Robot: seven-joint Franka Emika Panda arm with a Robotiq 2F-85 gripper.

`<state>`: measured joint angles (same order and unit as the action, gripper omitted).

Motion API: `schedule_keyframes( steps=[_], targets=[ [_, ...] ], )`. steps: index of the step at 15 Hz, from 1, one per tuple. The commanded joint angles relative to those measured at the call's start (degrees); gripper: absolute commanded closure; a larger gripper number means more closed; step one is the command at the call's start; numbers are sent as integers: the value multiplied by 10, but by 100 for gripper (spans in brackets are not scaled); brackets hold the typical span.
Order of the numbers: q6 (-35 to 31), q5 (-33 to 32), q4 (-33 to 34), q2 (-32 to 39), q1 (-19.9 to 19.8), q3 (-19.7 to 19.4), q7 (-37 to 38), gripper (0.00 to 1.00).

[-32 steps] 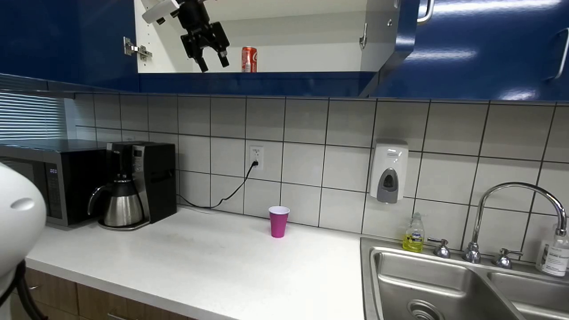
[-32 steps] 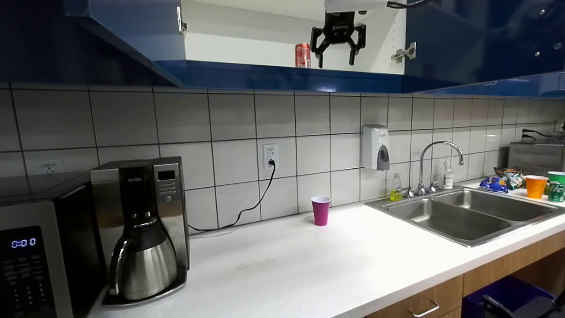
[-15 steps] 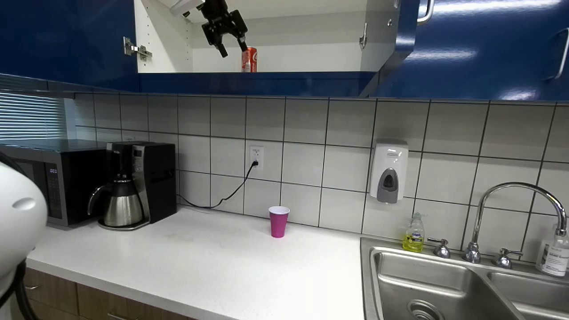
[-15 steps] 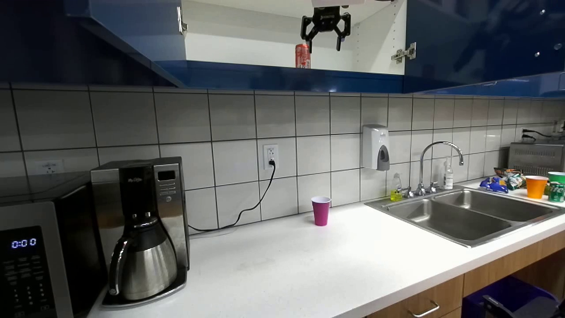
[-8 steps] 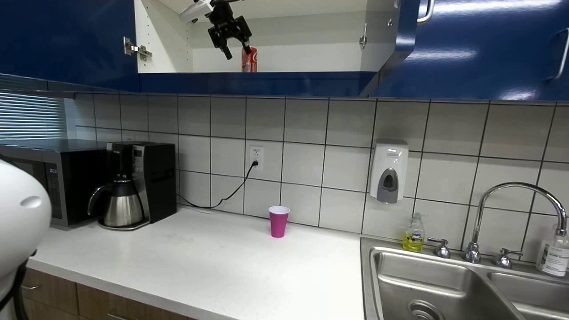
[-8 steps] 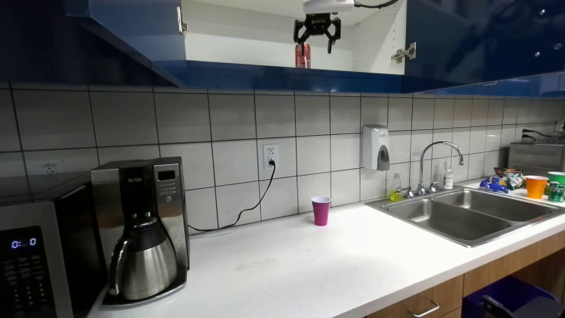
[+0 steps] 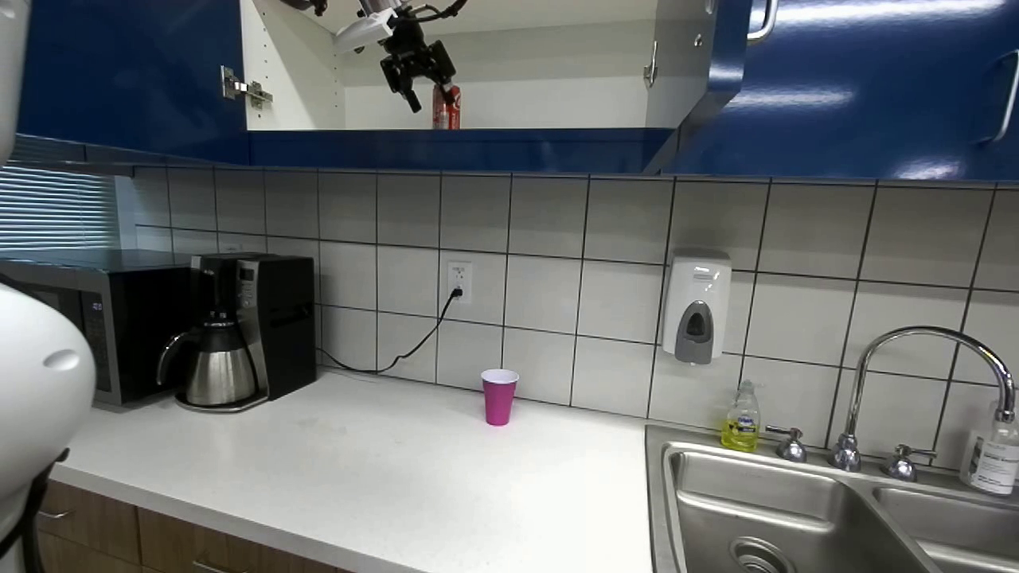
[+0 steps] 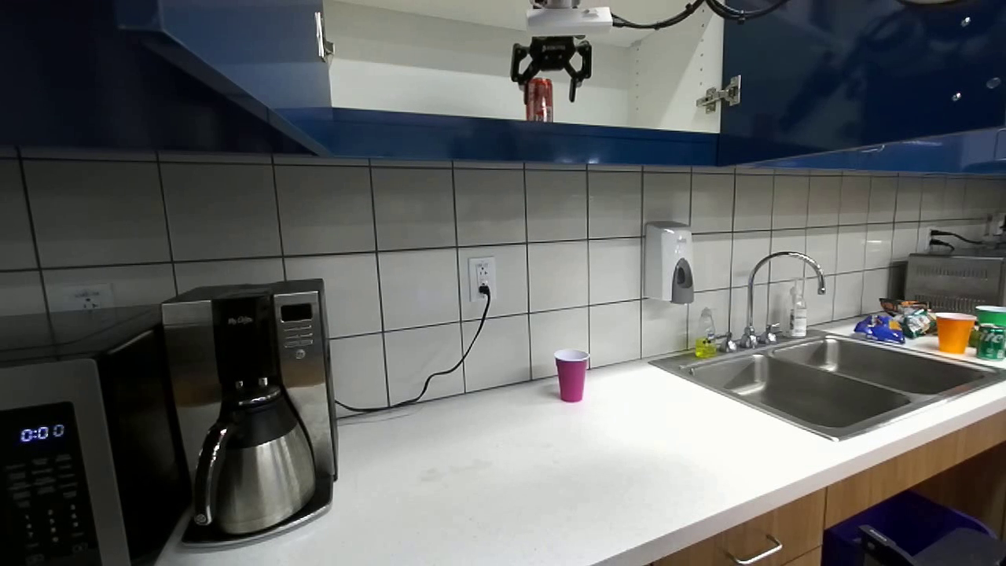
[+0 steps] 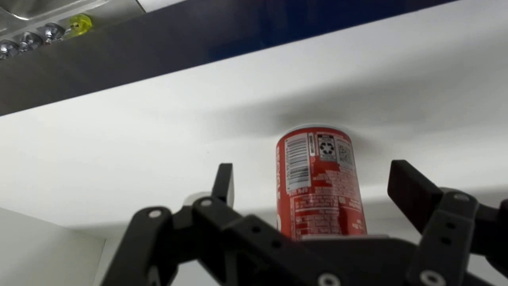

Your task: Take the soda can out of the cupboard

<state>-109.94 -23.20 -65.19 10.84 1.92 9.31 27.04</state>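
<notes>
The red soda can [image 7: 447, 118] stands upright on the floor of the open blue cupboard [image 7: 557, 68], and it also shows in an exterior view [image 8: 540, 104]. My gripper [image 7: 433, 103] is inside the cupboard opening at the can's upper part, pointing down; it shows in an exterior view [image 8: 550, 98] too. In the wrist view the gripper [image 9: 313, 180] is open, with the can [image 9: 321, 178] between its two fingers [image 9: 414, 194]. A gap shows on each side of the can. The can's top end is hidden behind the gripper.
The cupboard's blue front edge [image 7: 462, 151] runs before the can. Open blue doors flank the opening, one [image 7: 135, 72] beside the arm. Below, a pink cup [image 7: 499, 398], a coffee maker [image 7: 279, 326] and a microwave [image 7: 127, 318] stand on the counter, left of a sink [image 7: 756, 493].
The open gripper has moved sideways to the can, rising first and then coming down a little, so its fingers now stand either side of it. The can has not moved.
</notes>
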Motion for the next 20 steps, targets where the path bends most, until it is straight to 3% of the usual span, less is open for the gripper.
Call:
schedule_keyframes(
  steps=[1,18,19,20],
  targets=[
    [3,-23,59,39,14,0,13,0],
    [8,-34,159,120,29,-11,16,0],
    [5,-36,162,123,29,-11,15,25],
    [7,-34,166,125,29,-11,15,26]
  ],
)
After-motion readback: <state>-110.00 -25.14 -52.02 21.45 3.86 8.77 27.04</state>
